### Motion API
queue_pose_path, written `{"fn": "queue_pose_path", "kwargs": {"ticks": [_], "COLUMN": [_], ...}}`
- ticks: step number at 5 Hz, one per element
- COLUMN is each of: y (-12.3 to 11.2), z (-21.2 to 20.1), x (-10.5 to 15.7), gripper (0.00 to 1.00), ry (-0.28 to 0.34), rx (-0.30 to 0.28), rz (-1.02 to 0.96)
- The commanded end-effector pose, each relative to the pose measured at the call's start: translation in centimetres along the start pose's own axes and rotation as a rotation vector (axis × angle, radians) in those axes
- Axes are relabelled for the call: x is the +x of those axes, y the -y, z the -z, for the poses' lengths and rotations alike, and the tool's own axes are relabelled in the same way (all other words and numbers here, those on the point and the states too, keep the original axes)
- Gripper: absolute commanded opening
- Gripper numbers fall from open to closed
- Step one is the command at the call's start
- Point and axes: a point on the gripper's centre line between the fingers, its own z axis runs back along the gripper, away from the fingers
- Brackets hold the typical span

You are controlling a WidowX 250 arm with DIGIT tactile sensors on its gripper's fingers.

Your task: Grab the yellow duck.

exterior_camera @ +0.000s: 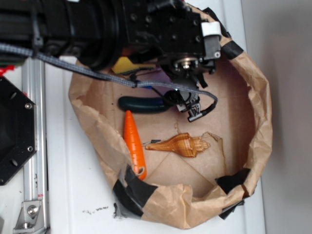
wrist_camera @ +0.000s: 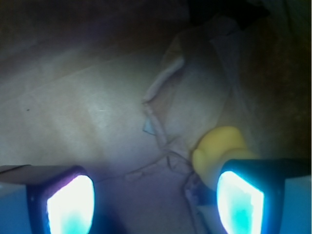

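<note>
1. The hand (exterior_camera: pixel 192 105) hangs inside a brown paper tub (exterior_camera: pixel 256 92), reaching down from the black arm (exterior_camera: pixel 146 24) that crosses the top of the exterior view. The tub stands on a white worktop (exterior_camera: pixel 73 195), and its crumpled rim is patched with black tape (exterior_camera: pixel 131 187).

2. Wrist view: the two fingers (wrist_camera: pixel 70 202) glow blue-white at the bottom corners, spread wide with bare paper floor between them. The hand is released and holds nothing.

3. The yellow duck (wrist_camera: pixel 219 146) shows only as a rounded yellow form, touching or just behind the inner edge of the right-hand finger in the picture. It lies at the side of the gap and not within it. No beak is visible, so its identity is probable, not certain.

4. In the exterior view the arm hides the duck. A patch of yellow (exterior_camera: pixel 124 63) shows under the arm near the tub's far wall; whether this is the duck or another yellow object cannot be told.

5. Other contents lie well apart from the hand's opening: an orange carrot (exterior_camera: pixel 132 141) along the left wall, a tan striped seashell (exterior_camera: pixel 183 145) in the middle, and a dark green oblong object (exterior_camera: pixel 141 103) just beside the hand.

6. Judgement: the wide spread suits an approach stage. Closing now would likely clip the duck with one finger, so a sideways shift to centre it seems needed first.
</note>
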Motion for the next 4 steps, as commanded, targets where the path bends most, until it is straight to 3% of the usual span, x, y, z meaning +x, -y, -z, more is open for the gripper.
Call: {"fn": "queue_pose_path", "kwargs": {"ticks": [1, 2, 3, 4], "y": [-1.5, -1.9, -3.5, -5.3], "z": [-0.5, 0.0, 0.7, 5.0], "x": [0.8, 0.5, 0.7, 2.6], "gripper": [1.0, 1.0, 1.0, 1.0], "ry": [0.032, 0.016, 0.04, -0.016], "rx": [-0.024, -0.028, -0.045, -0.077], "rz": [-0.006, -0.017, -0.009, -0.004]}}
